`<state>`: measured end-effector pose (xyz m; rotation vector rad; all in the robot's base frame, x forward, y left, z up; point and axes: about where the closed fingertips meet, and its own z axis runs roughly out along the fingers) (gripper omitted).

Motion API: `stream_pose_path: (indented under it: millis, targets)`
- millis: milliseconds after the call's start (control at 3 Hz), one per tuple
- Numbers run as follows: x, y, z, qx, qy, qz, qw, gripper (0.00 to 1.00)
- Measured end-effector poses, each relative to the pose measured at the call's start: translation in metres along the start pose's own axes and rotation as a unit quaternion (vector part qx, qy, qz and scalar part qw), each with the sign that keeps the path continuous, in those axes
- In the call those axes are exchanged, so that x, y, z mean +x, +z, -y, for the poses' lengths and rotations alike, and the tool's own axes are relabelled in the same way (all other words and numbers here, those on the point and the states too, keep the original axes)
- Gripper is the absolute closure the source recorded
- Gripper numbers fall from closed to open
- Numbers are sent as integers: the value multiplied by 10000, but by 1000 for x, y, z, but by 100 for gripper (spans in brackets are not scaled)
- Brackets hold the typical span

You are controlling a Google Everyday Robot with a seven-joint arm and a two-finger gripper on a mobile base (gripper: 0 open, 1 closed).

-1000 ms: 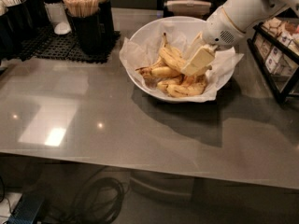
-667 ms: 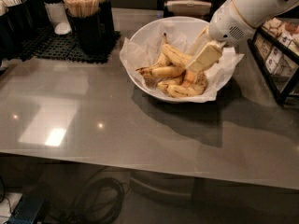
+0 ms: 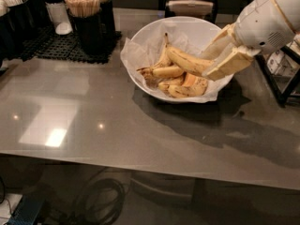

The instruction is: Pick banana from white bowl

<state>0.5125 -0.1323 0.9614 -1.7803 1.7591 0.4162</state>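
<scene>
The white bowl [image 3: 145, 34] with a crinkled paper liner stands on the grey table and holds a pile of smaller bananas [image 3: 180, 84]. My gripper [image 3: 216, 62] reaches in from the right, over the bowl's right side. It is shut on the banana [image 3: 185, 60], a long curved yellow one with brown speckles, held by its right end. The banana is lifted above the pile and points left and slightly up.
A black holder of wooden sticks [image 3: 84, 18] and other dark containers stand on a black mat [image 3: 51, 48] at the back left. A dark rack [image 3: 281, 74] stands at the right. Cables [image 3: 101, 203] lie on the floor below the table's front edge.
The gripper has risen and drawn back to the right out of the pile, and the long banana has come up with it.
</scene>
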Motion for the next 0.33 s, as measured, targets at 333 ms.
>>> stream_pose_path:
  millis: [333]
  targets:
    - [7,-12,-6,92,40,102,9999,100]
